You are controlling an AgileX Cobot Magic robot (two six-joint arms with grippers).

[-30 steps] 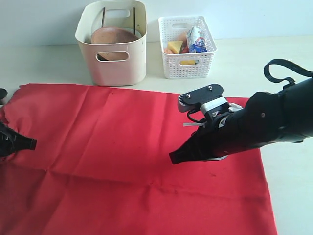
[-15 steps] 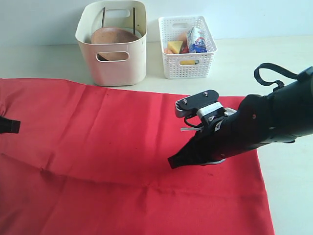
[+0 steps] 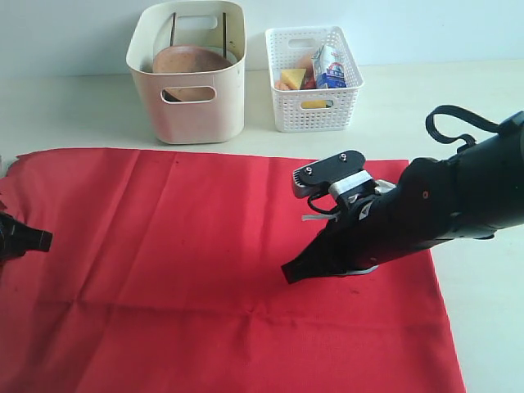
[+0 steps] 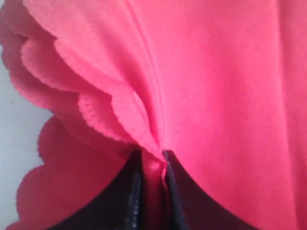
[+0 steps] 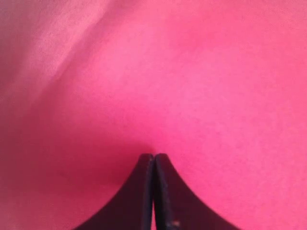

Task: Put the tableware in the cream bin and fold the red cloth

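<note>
The red cloth (image 3: 205, 262) lies spread over the table. My left gripper (image 3: 45, 240) is at its left edge, shut on a pinch of the scalloped edge (image 4: 91, 108); red fabric fills the gap at the left gripper's tips (image 4: 152, 155). My right gripper (image 3: 286, 272) is shut with nothing between its tips, which point down onto the middle of the cloth, as the right wrist view shows (image 5: 154, 157). At the back, the cream bin (image 3: 196, 110) holds the brown wooden plate (image 3: 190, 61) and the chopsticks (image 3: 223, 33). The other tableware is hidden.
A white lattice basket (image 3: 315, 106) with food pieces and a small carton (image 3: 329, 67) stands right of the cream bin. Bare table (image 3: 483, 327) shows right of the cloth and behind it.
Half a second ago the cloth's left edge was pulled out past the view's left side. Now it has come back in with my left gripper. The right gripper holds its place on the cloth.
</note>
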